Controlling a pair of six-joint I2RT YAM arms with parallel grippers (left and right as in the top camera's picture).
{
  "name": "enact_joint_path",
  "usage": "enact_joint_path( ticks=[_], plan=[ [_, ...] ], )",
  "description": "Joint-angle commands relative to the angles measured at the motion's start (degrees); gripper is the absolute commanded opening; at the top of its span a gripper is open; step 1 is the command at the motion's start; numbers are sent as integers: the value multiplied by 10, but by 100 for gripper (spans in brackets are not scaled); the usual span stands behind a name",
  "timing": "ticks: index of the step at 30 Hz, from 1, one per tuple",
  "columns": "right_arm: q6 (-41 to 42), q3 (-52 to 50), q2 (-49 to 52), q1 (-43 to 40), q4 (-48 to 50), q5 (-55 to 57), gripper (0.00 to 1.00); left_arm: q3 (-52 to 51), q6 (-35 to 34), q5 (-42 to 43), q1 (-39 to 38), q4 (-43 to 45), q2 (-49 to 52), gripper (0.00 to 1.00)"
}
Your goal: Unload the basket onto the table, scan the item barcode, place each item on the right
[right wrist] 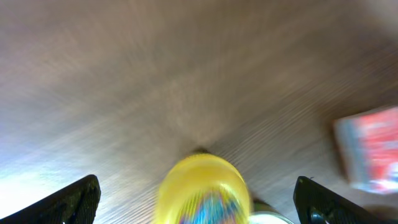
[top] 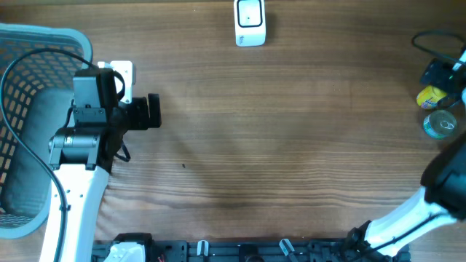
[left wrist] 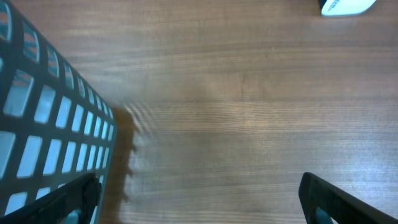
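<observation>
Overhead: wooden table point(top: 277, 145), white scanner point(top: 250, 22) at far edge, about centre. Light blue mesh basket point(top: 44, 40) at left edge; left arm across its inner rim, left gripper point(top: 154, 111) just past it over bare wood, pointing toward table centre. At far right edge, right gripper point(top: 443, 81) only partly in frame, dark and hard to make out, right at yellow item point(top: 431, 95); round metal tin just beside that item on near side. Yellow item well apart from scanner, over at right side of table. Left wrist: left fingers point(left wrist: 68, 199) in both bottom corners, spread wide, only bare wood between them; nothing held. Basket wall along left side, corner of scanner at top right, well apart from fingertips. Right wrist: picture blurred. Right fingers point(right wrist: 68, 199) in both lower corners, spread as wide as on left. Yellow item, rounded top with coloured label, between them and roughly centred, clear gap to each side; not gripped, no contact visible. Pale rim of round metal tin just showing at bottom edge beside it. Red packet point(right wrist: 373, 149) on wood to right of yellow item. Label detail on yellow item and on packet too blurred to read.
</observation>
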Motion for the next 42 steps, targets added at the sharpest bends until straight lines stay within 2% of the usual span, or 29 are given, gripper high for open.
enact_joint_path(
  ticks=[1,3,5,7,8,9,12,13,15,16,18,20,22,25,28,33,38,42],
  plan=[
    [13,4,-181,24,-7,-12,100,-2,27,-2,5,95,1,100],
    [13,4,-294,45,6,-12,100,-2,59,-11,5,250,1,100],
    [12,4,-396,75,80,-12,100,-2,68,-39,5,510,4,100],
    [12,4,-443,93,140,-12,100,-2,73,-74,5,622,6,100],
    [11,4,-467,101,156,-12,100,-2,99,-95,7,650,5,100],
    [11,4,-478,104,151,-12,100,-2,118,-110,8,648,2,100],
    [-5,-10,-553,156,86,-12,100,-2,188,-204,9,487,-24,100],
    [-7,-25,-586,177,71,-12,100,-2,187,-195,11,441,-38,100],
    [-25,-68,-657,199,70,-12,100,-2,184,-118,13,400,-79,100],
    [-36,-101,-708,200,70,-17,100,-2,179,-84,13,356,-134,100],
    [-63,-129,-752,200,66,-42,100,-2,170,-82,20,341,-176,100],
    [-64,-165,-808,200,62,-43,100,-2,123,-69,68,333,-237,100],
    [-62,-188,-859,200,66,-46,100,-12,87,24,143,300,-305,100],
    [-62,-194,-926,200,64,-46,100,-76,61,101,215,299,-399,100],
    [-42,-195,-1002,200,46,-47,100,-120,61,132,177,320,-464,100],
    [10,-196,-1097,202,33,-56,100,-120,63,132,174,322,-537,100],
    [53,-188,-1100,202,28,-58,100,-120,67,131,148,354,-573,100],
    [139,-188,-1100,202,28,-59,100,-119,67,128,114,348,-636,100]
  ],
)
